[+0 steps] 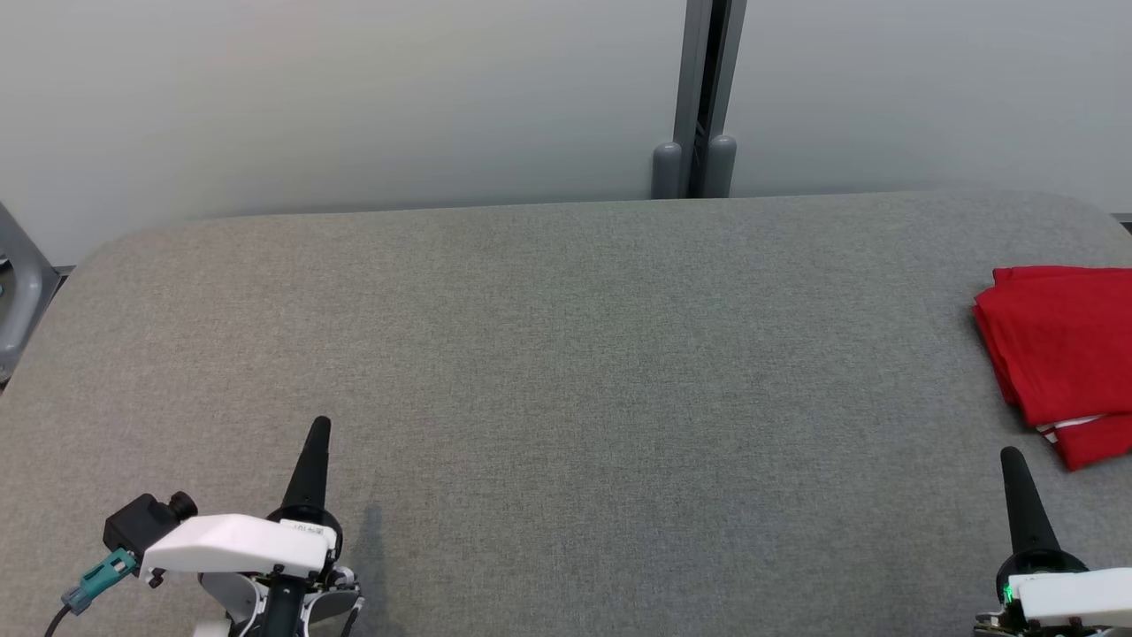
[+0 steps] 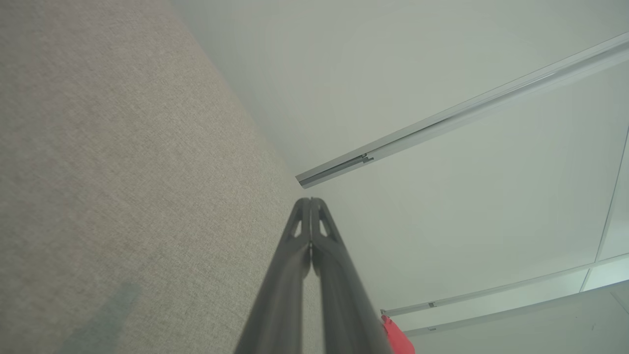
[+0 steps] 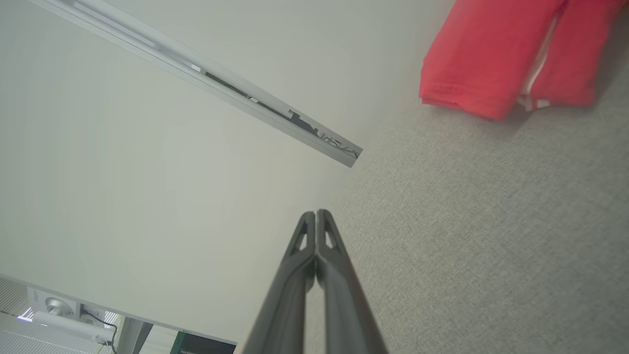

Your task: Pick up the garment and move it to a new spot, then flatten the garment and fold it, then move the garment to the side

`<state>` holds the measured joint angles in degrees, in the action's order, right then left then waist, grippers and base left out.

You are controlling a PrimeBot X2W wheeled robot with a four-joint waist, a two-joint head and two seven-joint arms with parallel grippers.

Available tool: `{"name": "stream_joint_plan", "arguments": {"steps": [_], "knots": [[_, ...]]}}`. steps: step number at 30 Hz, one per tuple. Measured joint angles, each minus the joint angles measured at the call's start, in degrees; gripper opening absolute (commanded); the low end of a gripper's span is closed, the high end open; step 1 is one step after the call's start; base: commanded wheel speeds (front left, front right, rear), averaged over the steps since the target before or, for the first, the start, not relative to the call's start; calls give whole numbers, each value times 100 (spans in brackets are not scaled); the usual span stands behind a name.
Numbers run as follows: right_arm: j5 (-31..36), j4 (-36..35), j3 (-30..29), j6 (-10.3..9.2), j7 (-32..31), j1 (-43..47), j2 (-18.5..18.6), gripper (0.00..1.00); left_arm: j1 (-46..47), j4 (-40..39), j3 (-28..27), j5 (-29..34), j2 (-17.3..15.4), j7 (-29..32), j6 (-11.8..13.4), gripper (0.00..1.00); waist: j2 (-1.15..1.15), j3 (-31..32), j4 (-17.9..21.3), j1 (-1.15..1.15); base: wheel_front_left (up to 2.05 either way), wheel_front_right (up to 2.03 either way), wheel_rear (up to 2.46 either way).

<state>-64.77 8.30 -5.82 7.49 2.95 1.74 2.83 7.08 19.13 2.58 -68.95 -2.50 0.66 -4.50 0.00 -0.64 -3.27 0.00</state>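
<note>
Red garment found folded and flat at the far right edge of the grey bench, partly cut off by the head view, white trim showing at the near end; no lettering visible, so not confirmed as the task's own piece. Lies just ahead and slightly outboard of the right hand, fingers pressed together, holding nothing. Left hand likewise closed and empty, well apart across the bench. Right arm judged nearer for any reach.
</note>
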Motion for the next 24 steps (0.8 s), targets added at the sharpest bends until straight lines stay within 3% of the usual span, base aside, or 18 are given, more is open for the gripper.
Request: {"name": "stream_joint_plan", "arguments": {"steps": [24], "knots": [[-1327,-176,-292,0,-293,80,-3,0,276,83,-68,-1110,-7,346,-126,0,0,19,133,0,0,0,0]]}}
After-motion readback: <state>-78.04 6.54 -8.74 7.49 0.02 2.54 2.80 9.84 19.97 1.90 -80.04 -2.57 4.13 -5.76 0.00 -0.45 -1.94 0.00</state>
